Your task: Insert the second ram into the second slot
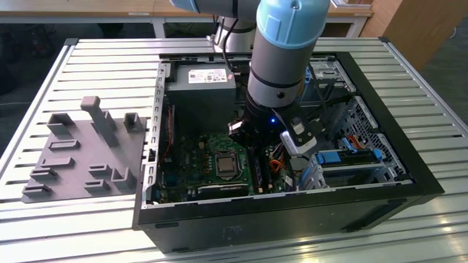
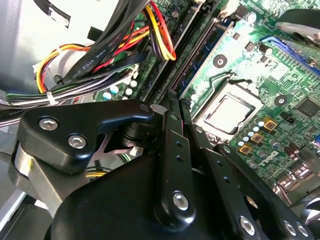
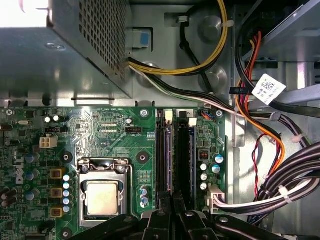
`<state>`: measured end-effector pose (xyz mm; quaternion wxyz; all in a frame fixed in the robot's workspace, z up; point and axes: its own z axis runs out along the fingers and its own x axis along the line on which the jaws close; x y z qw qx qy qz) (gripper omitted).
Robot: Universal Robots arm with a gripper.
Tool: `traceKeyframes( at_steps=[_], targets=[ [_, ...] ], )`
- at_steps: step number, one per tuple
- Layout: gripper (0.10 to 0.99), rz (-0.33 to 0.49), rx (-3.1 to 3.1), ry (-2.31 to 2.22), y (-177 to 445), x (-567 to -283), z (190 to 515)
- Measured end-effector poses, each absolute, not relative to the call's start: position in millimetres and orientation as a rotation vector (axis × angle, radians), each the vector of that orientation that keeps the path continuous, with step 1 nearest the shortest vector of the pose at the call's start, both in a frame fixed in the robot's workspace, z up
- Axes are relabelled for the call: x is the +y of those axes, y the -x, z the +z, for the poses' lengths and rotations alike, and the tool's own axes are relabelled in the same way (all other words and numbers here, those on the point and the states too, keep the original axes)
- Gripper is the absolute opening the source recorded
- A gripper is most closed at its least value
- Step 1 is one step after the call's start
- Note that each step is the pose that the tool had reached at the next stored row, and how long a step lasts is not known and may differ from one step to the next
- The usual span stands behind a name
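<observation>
A thin blue ram stick [image 2: 202,52] stands on edge in the slot nearer the processor socket [image 2: 227,112]. It appears as a bluish strip [image 3: 168,160] in the first wrist view. I cannot tell whether it is the second ram. The slot beside it [image 3: 186,160] holds another stick. My gripper [image 2: 172,107] is shut, its black fingers pressed together just over the two slots. Nothing shows between the fingers, and I cannot tell whether they touch either stick. In the exterior view the gripper [image 1: 254,143] reaches down into the open computer case.
Bundled cables [image 3: 270,150] run close beside the slots. The power supply box [image 1: 201,82] sits at the far end of the case [image 1: 409,164]. Light-blue drive clips [image 1: 340,157] are on the exterior view's right. A grey holder fixture [image 1: 80,153] lies on the slatted table outside the case.
</observation>
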<state>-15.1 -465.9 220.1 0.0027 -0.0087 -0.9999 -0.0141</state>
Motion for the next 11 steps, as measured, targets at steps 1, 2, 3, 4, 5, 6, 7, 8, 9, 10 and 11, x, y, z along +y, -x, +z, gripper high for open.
traceKeyframes(
  at_steps=[1,2,3,4,5,6,7,8,9,10,11],
  targets=[
    [0.137,-0.044,-3.136,0.027,15.1,-465.9,220.0],
    [0.137,-0.044,-3.136,0.027,15.1,-465.8,220.0],
    [0.137,-0.044,-3.136,0.027,15.1,-465.8,219.8],
    [0.137,-0.045,-3.136,0.027,15.1,-465.8,219.7],
    [0.137,-0.044,-3.136,0.027,15.1,-465.8,219.7],
    [0.137,-0.045,-3.136,0.027,15.1,-465.8,219.6],
    [0.137,-0.045,-3.136,0.027,15.1,-465.8,219.5],
    [0.137,-0.045,-3.136,0.027,15.1,-465.8,219.4],
    [0.137,-0.045,-3.136,0.027,15.1,-465.8,219.2],
    [0.137,-0.045,-3.136,0.027,15.1,-465.8,218.9],
    [0.137,-0.045,-3.136,0.027,15.1,-465.8,218.5]
  ],
)
